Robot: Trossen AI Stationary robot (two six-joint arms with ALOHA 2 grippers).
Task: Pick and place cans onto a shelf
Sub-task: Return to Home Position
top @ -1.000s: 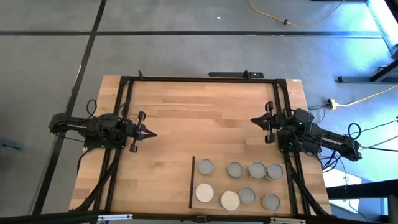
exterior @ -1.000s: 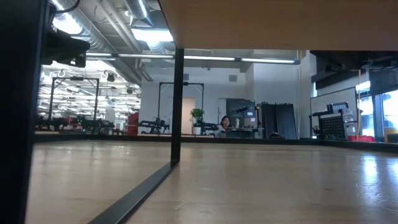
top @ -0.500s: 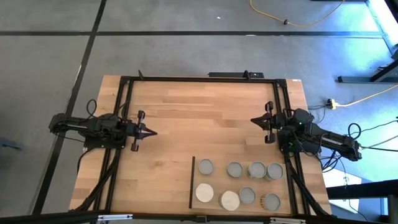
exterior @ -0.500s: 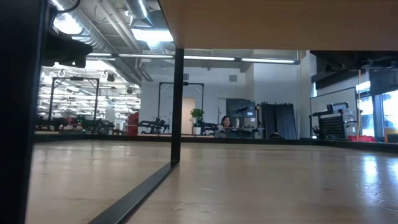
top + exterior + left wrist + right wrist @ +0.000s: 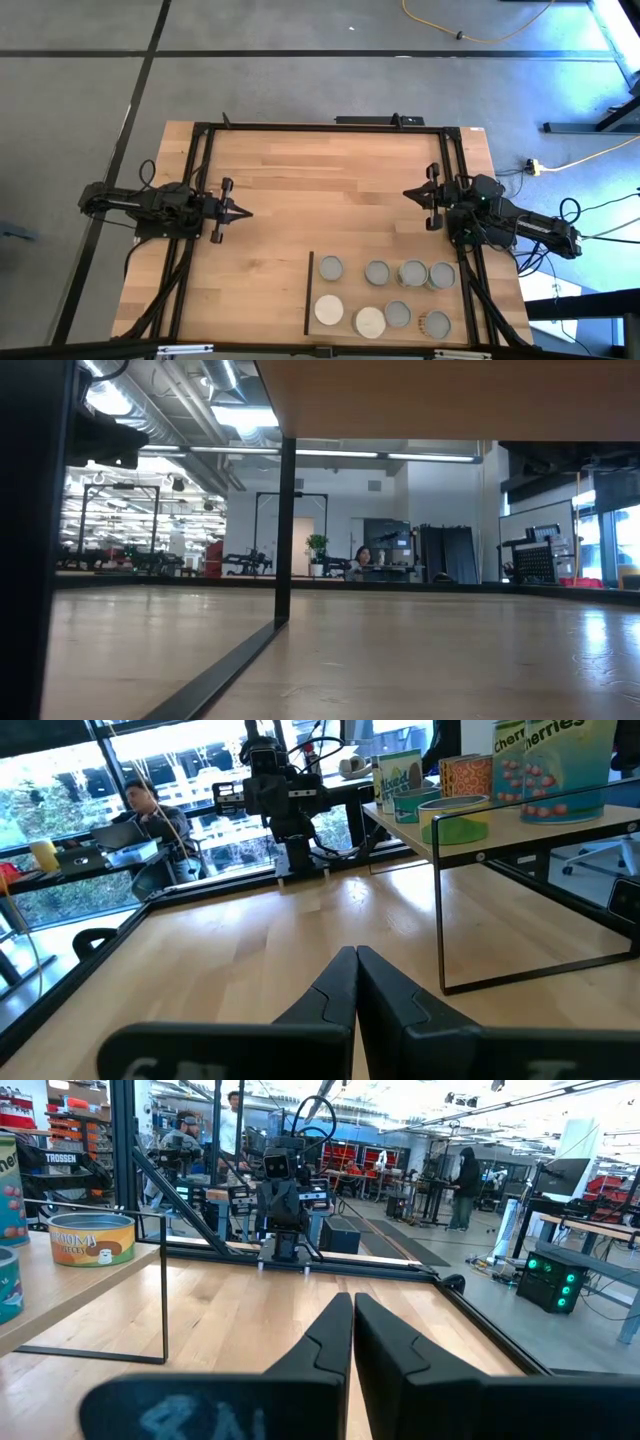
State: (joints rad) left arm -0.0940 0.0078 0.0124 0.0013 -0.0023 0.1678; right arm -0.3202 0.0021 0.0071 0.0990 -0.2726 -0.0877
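- Plank-topped surface (image 5: 300,170) fills the overhead view, and the level camera looks across it into a bright, open workshop hall.
- On the shelf (image 5: 352,292) stand all the cans (image 5: 377,272). I count eight round tops in two loose rows, though from straight above I would not swear to the number. I see none off the shelf.
- My left tool (image 5: 243,212) hangs over bare wood well apart from the shelf, out past its dark edge strip. Its fingers (image 5: 325,1000) are pressed together with nothing between them.
- My right tool (image 5: 408,194) sits beyond the shelf's far edge, apart from the nearest cans. Its fingers (image 5: 325,1340) also meet on nothing.
- Over the last second nothing has shifted. Both arms lie just where they were, drawn back to either side of the shelf, and every can keeps its spot.
- I take that stillness to mean the retreat is over and I am parked.
- With the cans all on the shelf and both tools idle, the job looks finished to me.
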